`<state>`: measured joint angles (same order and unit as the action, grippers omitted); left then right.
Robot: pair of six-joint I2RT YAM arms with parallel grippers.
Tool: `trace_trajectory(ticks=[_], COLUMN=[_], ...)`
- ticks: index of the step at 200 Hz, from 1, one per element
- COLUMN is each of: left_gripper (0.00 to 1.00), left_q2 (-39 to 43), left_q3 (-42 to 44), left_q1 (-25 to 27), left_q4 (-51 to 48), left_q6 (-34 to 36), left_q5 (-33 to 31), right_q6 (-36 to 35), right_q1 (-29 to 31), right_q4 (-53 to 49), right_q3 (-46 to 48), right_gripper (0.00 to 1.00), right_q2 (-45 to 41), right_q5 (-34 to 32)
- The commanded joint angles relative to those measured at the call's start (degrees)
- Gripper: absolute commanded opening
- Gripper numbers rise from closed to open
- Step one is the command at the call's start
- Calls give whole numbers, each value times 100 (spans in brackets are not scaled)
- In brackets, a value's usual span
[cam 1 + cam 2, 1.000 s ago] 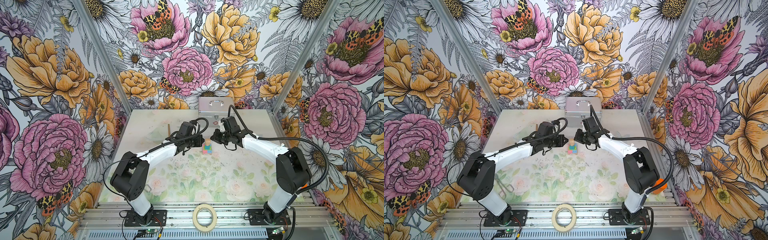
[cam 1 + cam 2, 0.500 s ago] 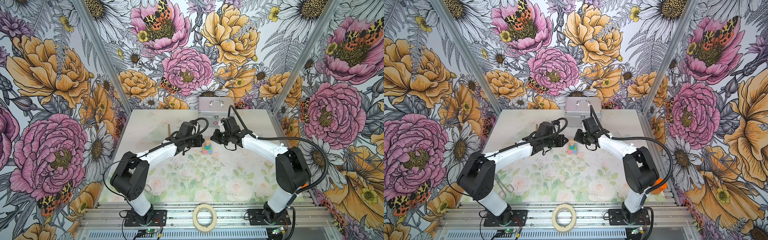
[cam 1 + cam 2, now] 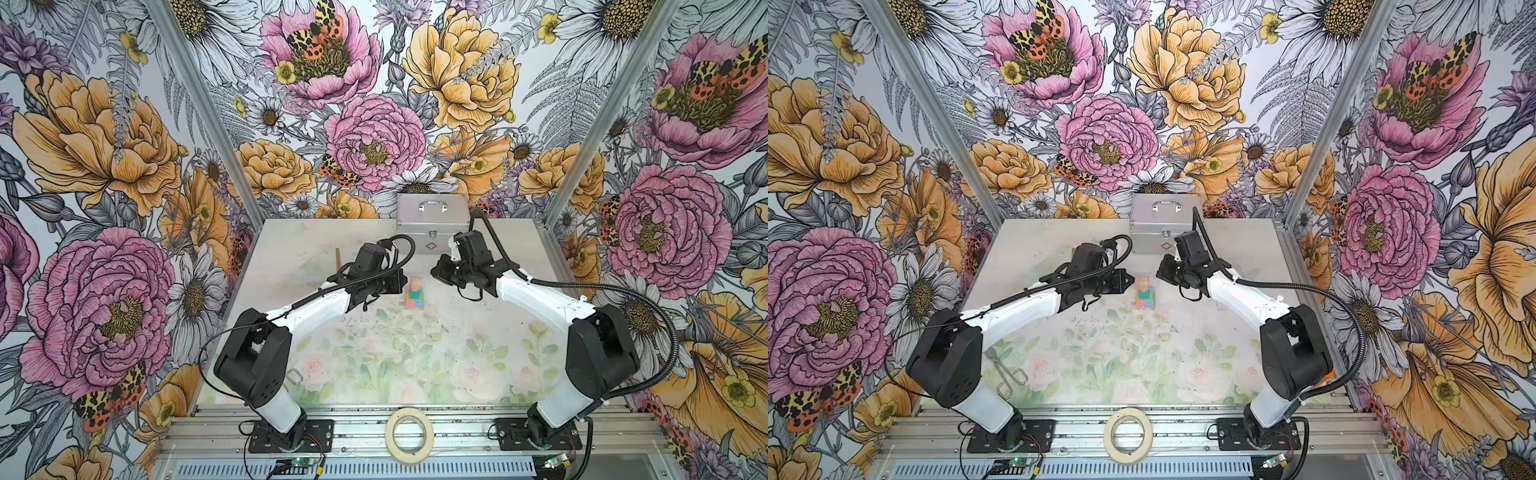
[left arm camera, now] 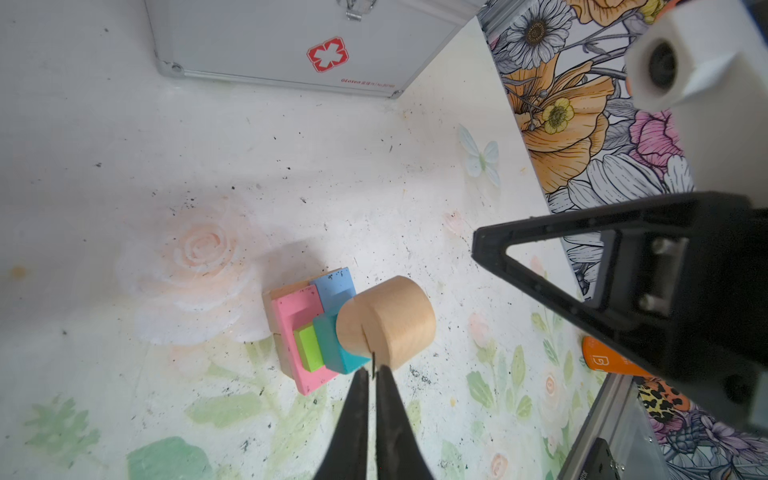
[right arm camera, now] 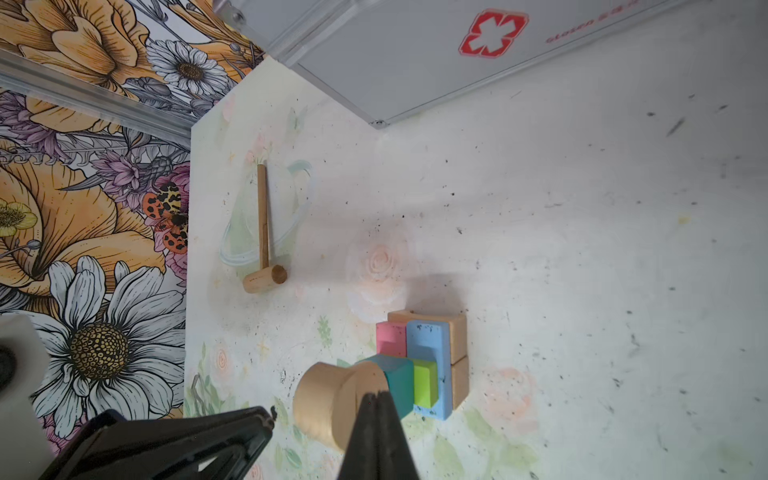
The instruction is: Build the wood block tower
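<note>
- We see the small tower of painted and plain wood blocks (image 3: 414, 294) standing mid-table, between the two arms and in front of the silver metal case (image 3: 432, 216).
- Its axis is upright. At the top is a short tan wooden cylinder (image 4: 388, 322), resting on a teal block (image 4: 336, 353) beside a green block (image 4: 309, 349). Below them lie a flat pink brick (image 4: 295, 309) and a light blue brick (image 4: 332, 284).
- The left gripper (image 4: 372, 374) is pinched shut with nothing in it. Its tip is just beside the cylinder, and we cannot tell whether it touches.
- The right gripper (image 5: 376, 399) is likewise closed and empty, facing the cylinder from the opposite side.
- We judge both arms about equally near, so either should draw back away from the tower, not across it.
- No loose block shows, and the T-shaped wooden stick (image 5: 264, 232) lies well apart.
</note>
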<state>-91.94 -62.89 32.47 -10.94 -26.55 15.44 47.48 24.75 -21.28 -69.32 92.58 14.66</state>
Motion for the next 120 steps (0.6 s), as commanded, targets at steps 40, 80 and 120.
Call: trace_trajectory(ticks=[40,80,120], left_gripper=[10,16,57], left_q2=[404,713,1329], left_q3=[184,402,696], left_q1=[-136,-252,-623], left_q4=[29,22,-205], left_q6=[192,242,410], left_q5=[-229,-357,-669], right_q6=[-253,-413,-730], right_q1=[-282,-573,-1117], right_q4=[-271,-545,-880], right_q3=[285,541,799], right_gripper=[0,0,25], right_q2=[-870,-1390,-1986], right_q5=[-407,-594,-713])
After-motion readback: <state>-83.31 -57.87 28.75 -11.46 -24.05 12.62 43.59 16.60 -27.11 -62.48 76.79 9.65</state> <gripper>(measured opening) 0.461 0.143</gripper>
